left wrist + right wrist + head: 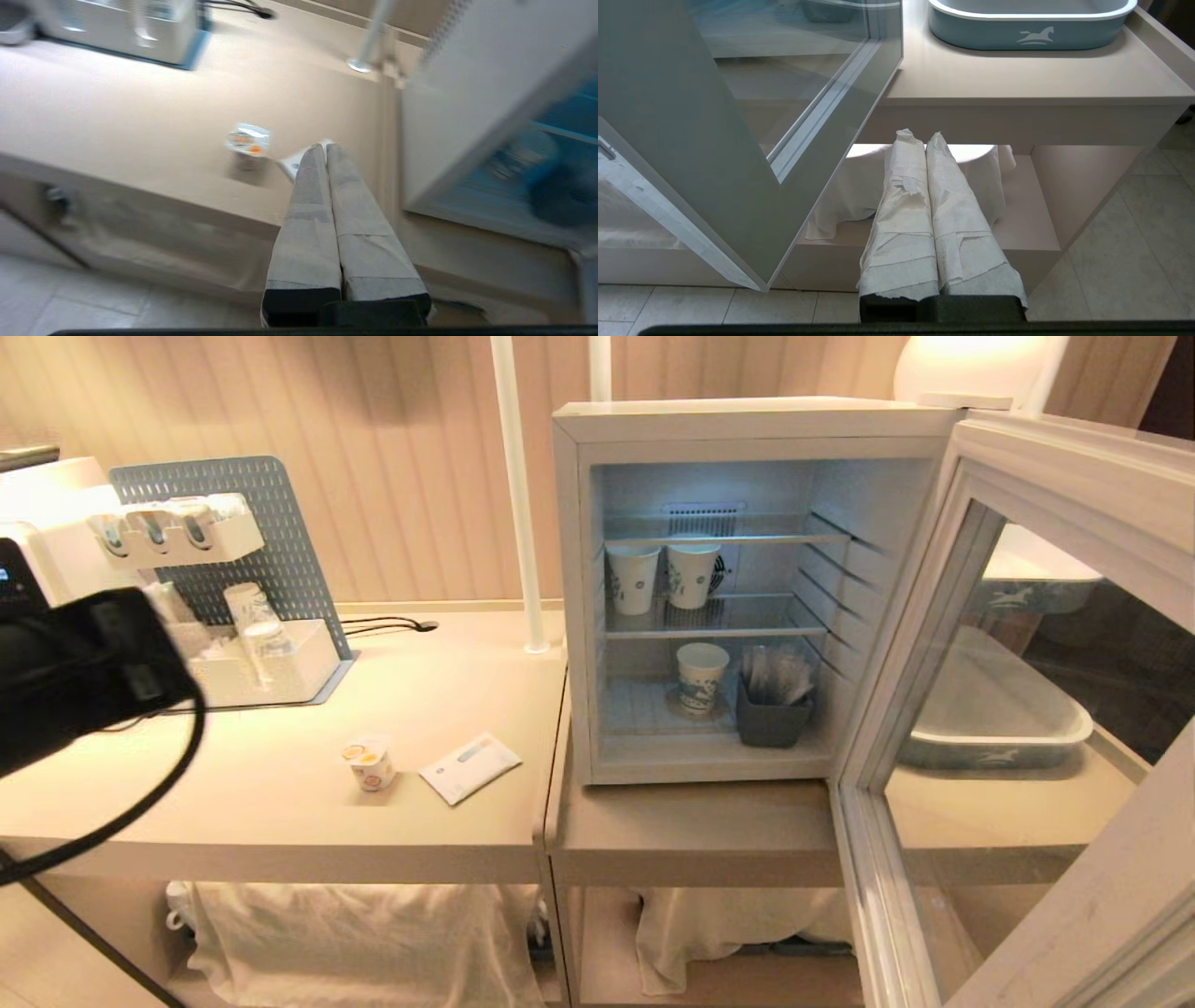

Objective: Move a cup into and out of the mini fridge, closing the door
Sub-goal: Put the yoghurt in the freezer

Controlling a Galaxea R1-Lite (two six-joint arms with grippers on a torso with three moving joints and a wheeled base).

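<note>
Cup (pixel 370 764) on the counter (pixel 280 803), lower centre-left of the head view, upright, sealed top up, just left of a flat white packet (pixel 470 767) and apart from it. Fridge (pixel 747 420) at centre right; its door (pixel 1018 709) stands swung wide across the right of the frame. Inside, two paper cups (pixel 663 576) sit on the middle shelf, a third paper cup and a dark bin (pixel 771 719) on the floor of the cabinet.

My left gripper (pixel 322 148) is pressed together and carries nothing; in the left wrist view its taped tips lie over the packet, with the cup (pixel 247 142) just beside them toward the left of that frame. My left arm (pixel 84 672) fills the left edge of the head view. My right gripper (pixel 920 137) is likewise pressed together and empty, parked low before the counter's underside, next to the open door.

Step in hand, as I judge it: drawing my empty left arm back from the cup. To do it well, I must keep the fingers clear of the cup. The cup is small and light, so a sideways brush would likely tip it.
</note>
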